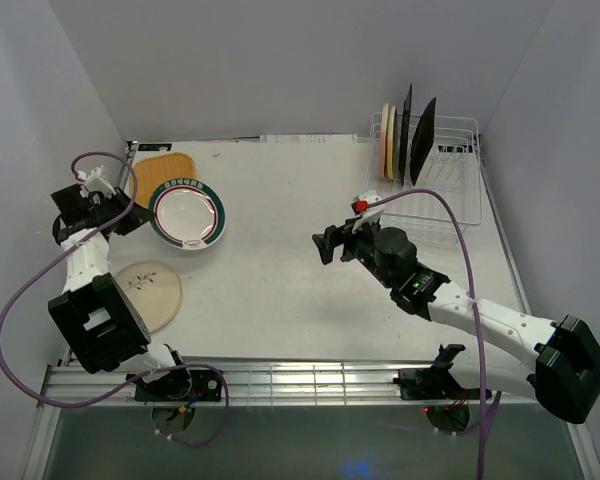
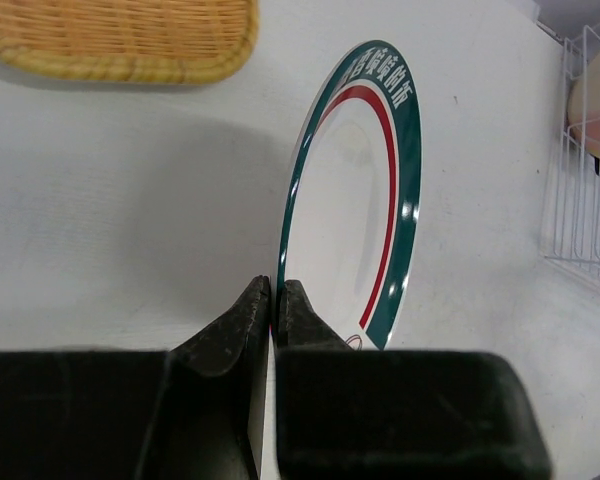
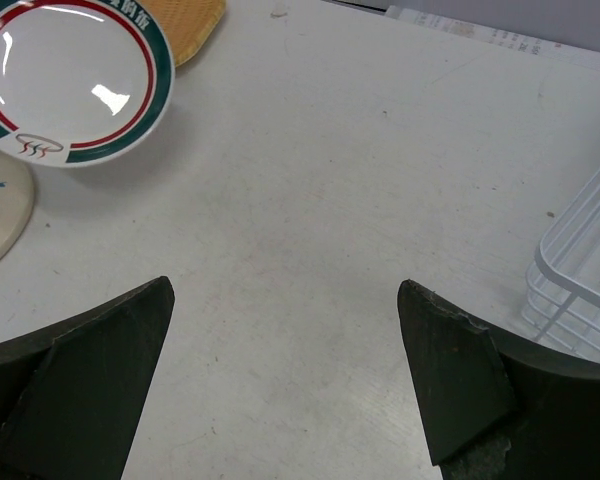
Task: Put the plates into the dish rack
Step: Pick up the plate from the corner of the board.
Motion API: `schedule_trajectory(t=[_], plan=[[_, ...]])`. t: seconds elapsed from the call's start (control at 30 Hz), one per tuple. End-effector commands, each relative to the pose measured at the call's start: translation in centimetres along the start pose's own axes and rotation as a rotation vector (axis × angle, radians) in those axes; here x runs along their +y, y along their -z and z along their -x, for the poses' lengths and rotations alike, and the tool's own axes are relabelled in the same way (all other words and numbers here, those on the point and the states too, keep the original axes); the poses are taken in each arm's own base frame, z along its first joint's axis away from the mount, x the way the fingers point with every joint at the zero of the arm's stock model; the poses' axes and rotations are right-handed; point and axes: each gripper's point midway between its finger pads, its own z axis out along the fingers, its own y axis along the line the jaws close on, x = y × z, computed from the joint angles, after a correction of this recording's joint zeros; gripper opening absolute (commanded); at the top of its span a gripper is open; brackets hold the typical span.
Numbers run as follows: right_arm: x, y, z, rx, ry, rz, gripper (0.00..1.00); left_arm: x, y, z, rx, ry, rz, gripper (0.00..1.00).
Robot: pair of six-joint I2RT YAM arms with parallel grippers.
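The round green-rimmed white plate (image 1: 187,215) is at the left of the table, and my left gripper (image 1: 143,216) is shut on its left rim. In the left wrist view the fingers (image 2: 235,325) pinch the rim of that plate (image 2: 350,200), which looks tilted. The square orange ribbed plate (image 1: 163,170) lies just behind it, and a cream floral plate (image 1: 148,290) lies nearer me. The white wire dish rack (image 1: 450,185) stands at the back right and holds several upright plates (image 1: 405,135), cream and black. My right gripper (image 1: 326,245) is open and empty over mid-table.
The right wrist view shows the green-rimmed plate (image 3: 75,80), the orange plate (image 3: 195,25), the cream floral plate (image 3: 0,205) and the rack's corner (image 3: 580,270). Grey walls close in the table on three sides. A purple cable loops over each arm.
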Motion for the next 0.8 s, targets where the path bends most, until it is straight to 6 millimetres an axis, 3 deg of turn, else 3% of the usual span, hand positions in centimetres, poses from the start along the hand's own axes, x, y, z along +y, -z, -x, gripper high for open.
schedule_trajectory(t=[0.0,0.23,0.43,0.53,0.77], plan=[[1.8,-0.1,2.3,-0.081,0.04,0.071,0.98,-4.2,0.7,1.6,-0.043,-0.033,-0.035,0.0],[3.6,-0.4,2.1,-0.083,0.144,0.089,0.98,-8.2,-0.3,3.0,-0.042,0.014,-0.074,0.0],[6.2,-0.4,2.0,-0.104,0.298,0.1,0.98,-12.4,-3.2,2.5,0.003,0.037,-0.09,0.0],[8.4,-0.1,1.5,-0.112,0.365,0.144,0.98,-13.0,-4.5,2.3,0.014,0.062,-0.033,0.0],[10.5,0.1,0.6,-0.137,0.464,0.189,0.97,-14.1,-6.7,2.3,0.054,0.168,0.028,0.0]])
